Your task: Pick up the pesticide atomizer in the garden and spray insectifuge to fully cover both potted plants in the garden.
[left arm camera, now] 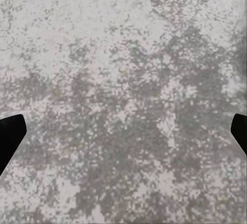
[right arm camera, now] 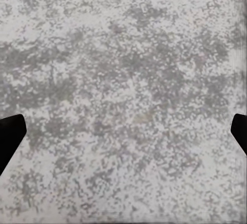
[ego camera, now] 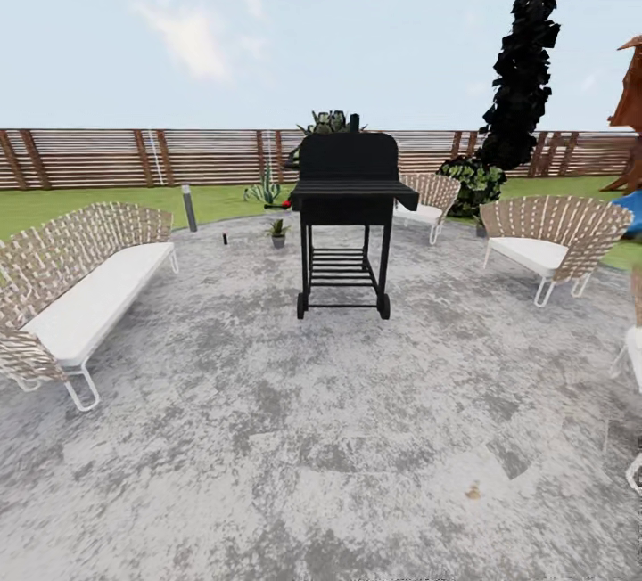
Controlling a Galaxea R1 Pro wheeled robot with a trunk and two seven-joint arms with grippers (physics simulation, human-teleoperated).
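In the head view the pesticide atomizer is a tiny dark bottle standing at the far left edge of the stone patio. A small potted plant in a grey pot stands just right of it, left of the grill. A spiky green plant grows on the lawn behind them, and leaves of another plant peek over the grill top. In the left wrist view my left gripper is open over bare patio stone, holding nothing. My right gripper in the right wrist view is likewise open and holds nothing.
A black wheeled grill stands mid-patio ahead. A wicker sofa lines the left side, and wicker chairs sit at the right and behind the grill. A bollard lamp, slatted fence and dark tree lie beyond.
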